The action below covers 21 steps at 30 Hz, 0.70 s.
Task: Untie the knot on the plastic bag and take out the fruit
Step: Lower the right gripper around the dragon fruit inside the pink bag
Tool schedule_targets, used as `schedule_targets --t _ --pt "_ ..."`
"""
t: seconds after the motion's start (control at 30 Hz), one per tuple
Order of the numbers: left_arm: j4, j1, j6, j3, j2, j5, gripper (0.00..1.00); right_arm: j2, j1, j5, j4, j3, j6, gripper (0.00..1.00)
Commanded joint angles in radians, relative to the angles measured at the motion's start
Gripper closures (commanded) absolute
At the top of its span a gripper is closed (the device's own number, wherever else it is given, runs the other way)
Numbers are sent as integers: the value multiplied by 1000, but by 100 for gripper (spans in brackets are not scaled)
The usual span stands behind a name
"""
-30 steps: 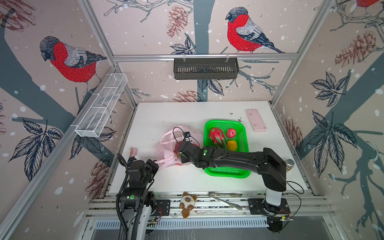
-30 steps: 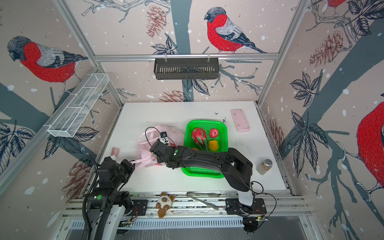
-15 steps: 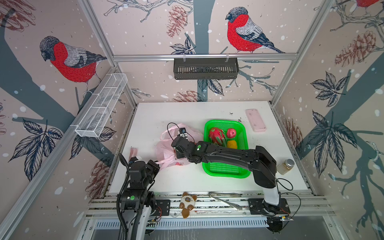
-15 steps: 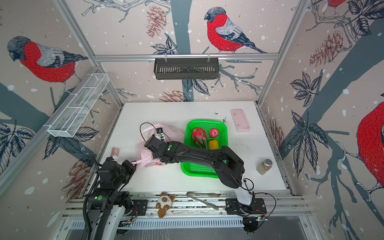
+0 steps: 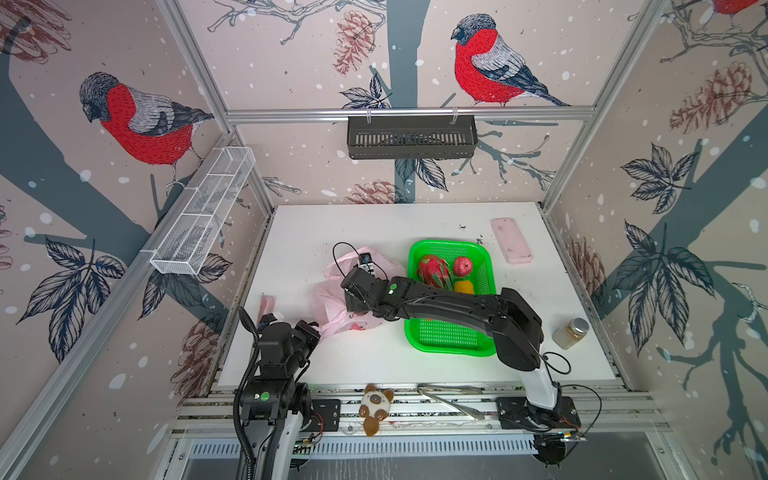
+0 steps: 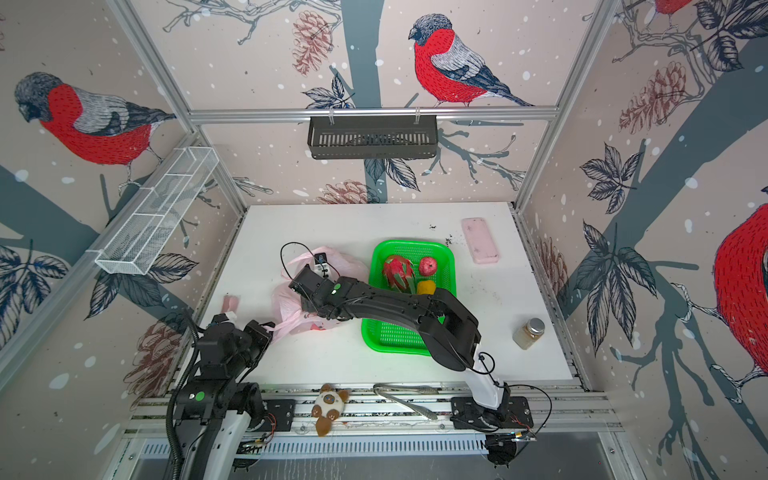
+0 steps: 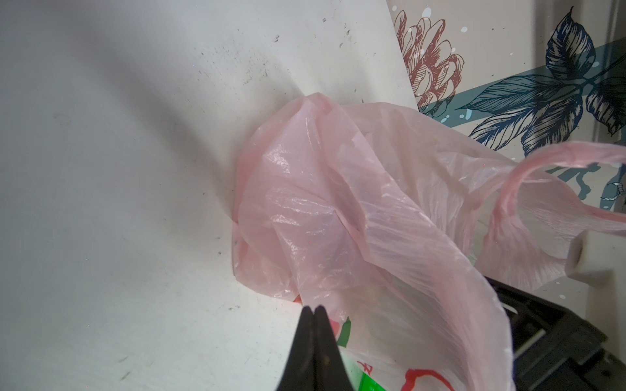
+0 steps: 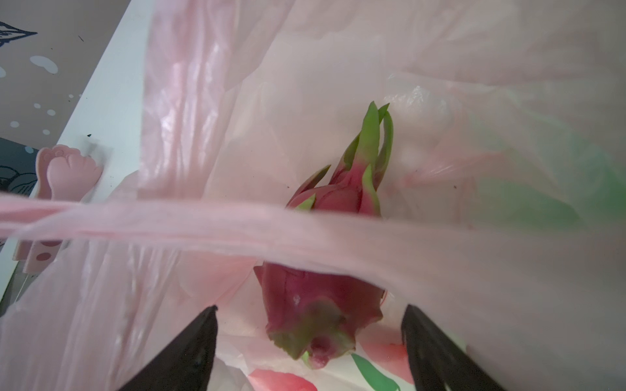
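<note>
Our right gripper (image 8: 310,307) has pushed into the bag (image 5: 328,299), centre-left in both top views, and spread its jaws wide, empty, flanking a dragon fruit (image 8: 318,304). Our left gripper (image 7: 313,309) stays pinched on the bag's edge, so grasping looks next.

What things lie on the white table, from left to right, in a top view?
Small pink piece → plastic bag → green basket → pink slab → glass jar.
</note>
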<state>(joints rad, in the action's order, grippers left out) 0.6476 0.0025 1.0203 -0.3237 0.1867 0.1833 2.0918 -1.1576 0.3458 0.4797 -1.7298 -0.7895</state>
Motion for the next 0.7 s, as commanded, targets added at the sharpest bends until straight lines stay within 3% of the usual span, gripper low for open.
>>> schedule_targets --t 0.0,0.27,0.67 --pt "7 -2 2 -2 1 1 100 19 7 -10 23 -18 -9 6" --pt "5 -10 0 -1 10 2 100 58 22 -34 8 -37 -18 0" --pt "7 -20 0 0 20 4 100 115 52 -49 -33 -64 -17 1"
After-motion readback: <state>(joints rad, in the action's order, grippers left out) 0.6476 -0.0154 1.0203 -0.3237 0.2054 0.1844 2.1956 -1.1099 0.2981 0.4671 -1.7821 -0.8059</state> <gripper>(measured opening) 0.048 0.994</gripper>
